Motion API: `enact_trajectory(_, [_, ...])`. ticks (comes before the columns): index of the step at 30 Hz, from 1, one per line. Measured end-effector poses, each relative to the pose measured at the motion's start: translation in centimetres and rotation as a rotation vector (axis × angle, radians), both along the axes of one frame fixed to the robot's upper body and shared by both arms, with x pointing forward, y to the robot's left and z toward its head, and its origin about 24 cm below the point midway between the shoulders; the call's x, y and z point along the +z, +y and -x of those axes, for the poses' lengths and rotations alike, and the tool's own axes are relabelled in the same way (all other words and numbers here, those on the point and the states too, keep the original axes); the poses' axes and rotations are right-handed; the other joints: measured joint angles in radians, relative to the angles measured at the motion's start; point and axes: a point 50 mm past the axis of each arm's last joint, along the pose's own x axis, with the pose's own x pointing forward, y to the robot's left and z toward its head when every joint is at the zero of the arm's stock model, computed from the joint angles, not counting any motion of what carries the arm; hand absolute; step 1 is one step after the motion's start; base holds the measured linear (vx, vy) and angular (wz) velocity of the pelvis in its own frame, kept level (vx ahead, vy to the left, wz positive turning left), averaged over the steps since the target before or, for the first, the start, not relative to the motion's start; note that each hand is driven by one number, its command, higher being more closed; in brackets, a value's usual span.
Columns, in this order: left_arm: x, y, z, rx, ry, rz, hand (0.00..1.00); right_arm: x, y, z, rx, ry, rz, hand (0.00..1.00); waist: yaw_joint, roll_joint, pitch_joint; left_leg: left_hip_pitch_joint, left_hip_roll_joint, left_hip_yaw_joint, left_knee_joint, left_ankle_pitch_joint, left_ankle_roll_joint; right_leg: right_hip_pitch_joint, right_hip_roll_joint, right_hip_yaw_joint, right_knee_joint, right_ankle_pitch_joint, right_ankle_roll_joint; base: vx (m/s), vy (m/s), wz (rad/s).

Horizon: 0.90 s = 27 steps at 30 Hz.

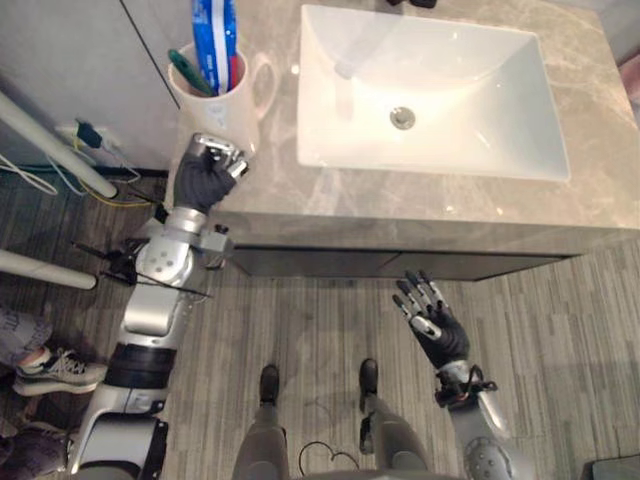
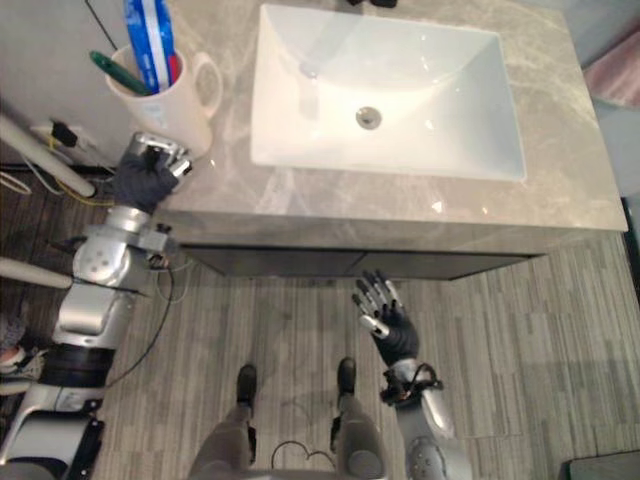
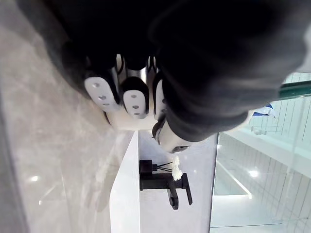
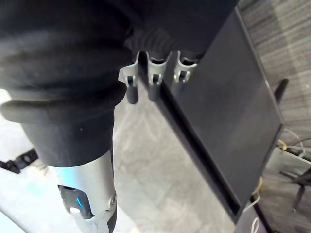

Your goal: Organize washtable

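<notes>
I am watching the left arm reaching up from the floor side, off to the left of the sink [image 1: 480,95], with its forearm rising steeply and the wrist bending onto the tabletop [image 1: 590,110] corner. The left hand [image 1: 205,175] is sitting on that corner with its thumb side facing up and its fingers [image 3: 100,92] curling tightly into the palm. Nothing is showing inside the curl. The knuckles are lying right at the foot of the white mug [image 1: 225,100], and I cannot tell whether they are touching it.

The mug is standing upright on the tabletop just left of the sink, its handle pointing toward the basin. It is holding a blue and white toothpaste tube [image 1: 215,40] and a green toothbrush [image 1: 188,72], which is leaning away from the sink. The left wrist view is showing a black faucet [image 3: 163,182] at the sink's far side.

The right arm is hanging low, in front of the sink and below the tabletop edge, over the striped floor [image 1: 300,330]. The right hand [image 1: 435,325] is tilting upward with its fingers [image 4: 131,92] straight and spreading, holding nothing. Its fingertips are pointing toward the dark cabinet front [image 4: 223,126] under the sink, staying clear of it.
</notes>
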Motion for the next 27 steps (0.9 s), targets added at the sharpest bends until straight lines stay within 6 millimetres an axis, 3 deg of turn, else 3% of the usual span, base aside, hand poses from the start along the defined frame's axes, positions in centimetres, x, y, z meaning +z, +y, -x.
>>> enact_trajectory(16, [4.0, 0.5, -2.3, 0.048, -0.057, -0.096, 1.0, 0.0, 0.0, 0.1, 0.001, 0.002, -0.007, 0.0, -0.002, -0.02, 0.013, -0.027, 0.005, 0.013, 0.015, -0.004, -0.005, -0.015, 0.006, 0.023, -0.035, 0.023, 0.0, -0.01, -0.005, -0.02])
enact_trajectory(22, [6.4, 1.9, -3.0, 0.113, -0.087, -0.152, 1.0, -0.1, 0.4, 0.1, 0.014, 0.004, -0.017, 0.0, -0.004, -0.042, 0.023, -0.032, 0.014, 0.014, 0.017, -0.004, -0.007, -0.017, 0.016, 0.028, -0.048, 0.034, -0.004, -0.02, -0.012, -0.04])
enact_trajectory(27, [7.4, 2.9, -3.1, 0.142, -0.097, -0.163, 1.0, -0.1, 0.4, 0.1, 0.015, 0.006, -0.024, 0.0, -0.007, -0.043, 0.023, -0.038, 0.014, 0.015, 0.017, -0.006, -0.008, -0.022, 0.017, 0.03, -0.055, 0.038, -0.003, 0.0, 0.0, 0.0])
